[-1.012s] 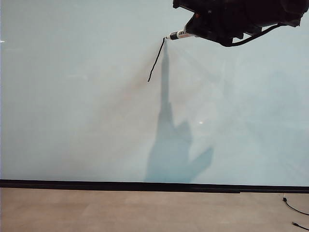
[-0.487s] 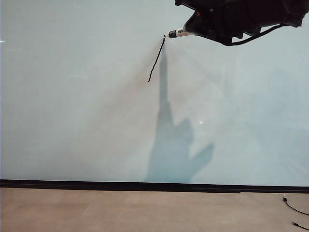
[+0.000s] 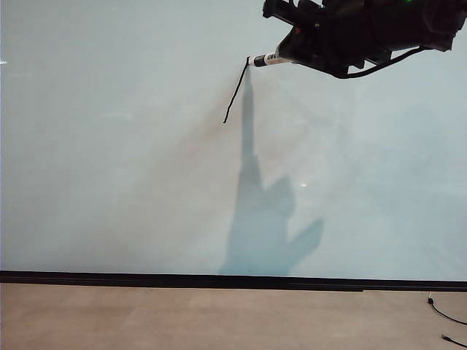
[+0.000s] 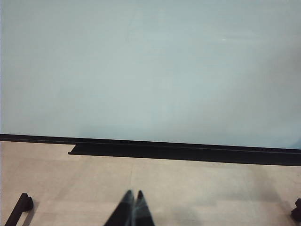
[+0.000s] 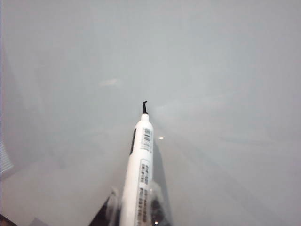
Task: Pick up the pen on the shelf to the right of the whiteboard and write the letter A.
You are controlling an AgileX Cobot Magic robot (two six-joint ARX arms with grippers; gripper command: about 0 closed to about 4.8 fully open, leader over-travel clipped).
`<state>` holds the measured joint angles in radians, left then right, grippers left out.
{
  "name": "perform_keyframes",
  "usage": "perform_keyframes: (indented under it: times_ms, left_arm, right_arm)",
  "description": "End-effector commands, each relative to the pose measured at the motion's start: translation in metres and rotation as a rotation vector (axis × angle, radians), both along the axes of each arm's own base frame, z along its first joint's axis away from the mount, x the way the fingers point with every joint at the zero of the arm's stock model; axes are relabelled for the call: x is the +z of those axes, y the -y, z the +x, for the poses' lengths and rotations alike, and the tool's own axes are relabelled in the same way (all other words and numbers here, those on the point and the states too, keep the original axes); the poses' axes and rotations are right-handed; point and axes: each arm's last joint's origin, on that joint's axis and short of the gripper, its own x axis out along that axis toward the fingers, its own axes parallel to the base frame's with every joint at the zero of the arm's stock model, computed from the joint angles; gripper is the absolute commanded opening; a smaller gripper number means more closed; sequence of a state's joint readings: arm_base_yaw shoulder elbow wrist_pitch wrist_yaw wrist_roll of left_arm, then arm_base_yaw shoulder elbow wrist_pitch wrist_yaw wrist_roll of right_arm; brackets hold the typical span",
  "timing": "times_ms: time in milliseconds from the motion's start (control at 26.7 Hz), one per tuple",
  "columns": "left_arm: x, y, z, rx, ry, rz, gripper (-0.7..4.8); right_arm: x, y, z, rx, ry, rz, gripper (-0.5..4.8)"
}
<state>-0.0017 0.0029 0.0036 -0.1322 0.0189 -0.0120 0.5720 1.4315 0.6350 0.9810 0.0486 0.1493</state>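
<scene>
Black and bulky, the right pincer [image 3: 292, 45] hung at the upper right of the whiteboard [image 3: 131, 168], pinching the pen [image 3: 268, 57] by its rear. The pen's tip met the board at the top end of a single slanted black stroke [image 3: 235, 90], the only part of the letter A drawn. The exterior view showed that whole stroke, the arm's shadow [image 3: 266, 219] below it and the black strip [image 3: 182, 279] under the board. The right wrist view showed the pen's [image 5: 140, 179] printed white barrel and only a short hooked bit of the stroke [image 5: 144, 107] at the tip. The left pincer [image 4: 132, 207], pressed together, appeared only in its own view, low over the tan floor [image 4: 197, 193] before the board [image 4: 150, 70].
</scene>
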Motion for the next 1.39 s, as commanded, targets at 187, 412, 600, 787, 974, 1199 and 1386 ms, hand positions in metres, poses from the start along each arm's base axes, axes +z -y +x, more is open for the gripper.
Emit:
perform_keyframes:
  times_ms: [187,412,600,787,974,1199,1386]
  left_arm:
    - [0.002,0.000,0.000,-0.005,0.009,0.004,-0.04]
    - [0.002,0.000,0.000,-0.004,0.009,0.004,-0.05]
    - [0.002,0.000,0.000,-0.005,0.009,0.003,-0.04]
    - [0.002,0.000,0.000,-0.005,0.009,0.004,-0.04]
    - [0.002,0.000,0.000,-0.005,0.009,0.004,-0.04]
    - [0.002,0.000,0.000,-0.005,0.009,0.004,-0.05]
    - [0.002,0.000,0.000,-0.004,0.009,0.004,-0.05]
  right_arm:
    - [0.004,0.001,0.000,-0.026,0.018,0.023,-0.09]
    - [0.002,0.001,0.001,-0.053,-0.002,0.021,-0.09]
    - [0.001,0.001,0.001,-0.070,-0.015,0.017,-0.09]
    - [0.000,0.002,0.001,-0.081,-0.025,0.011,-0.09]
    - [-0.003,0.002,0.001,-0.084,-0.045,-0.002,-0.09]
    - [-0.005,0.002,0.001,-0.084,-0.053,-0.009,-0.09]
    - [-0.009,0.003,0.000,-0.085,-0.067,-0.019,-0.09]
